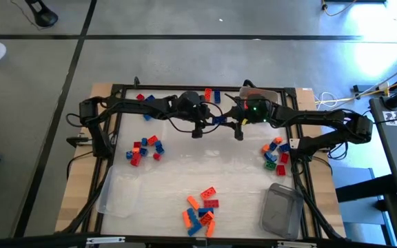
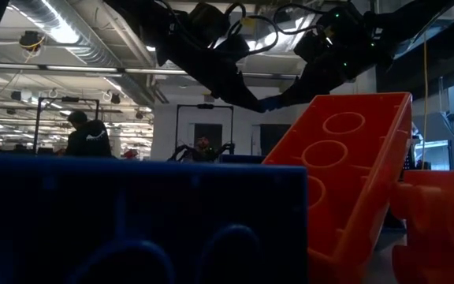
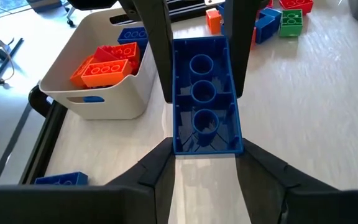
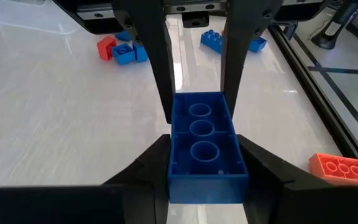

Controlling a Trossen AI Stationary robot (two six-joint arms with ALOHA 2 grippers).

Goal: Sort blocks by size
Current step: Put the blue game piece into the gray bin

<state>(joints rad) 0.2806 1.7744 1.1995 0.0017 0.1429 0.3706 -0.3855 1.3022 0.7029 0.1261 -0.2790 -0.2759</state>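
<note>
- Blue long block [image 3: 205,93] held aloft mid-desk [image 1: 205,165], gripped endwise by both left claw [image 1: 197,131] and right claw [image 1: 238,132] — judged a handover toward one size pile.

A long blue brick [image 4: 205,146] hangs above the table's far middle, its hollow underside with three round tubes showing, pinched at both ends. Other red, orange, blue and green blocks lie in loose clusters: left [image 1: 145,149], right [image 1: 276,153] and near front [image 1: 201,210]. A few more [image 3: 107,62] sit in a white tub, possibly sorted.
</note>
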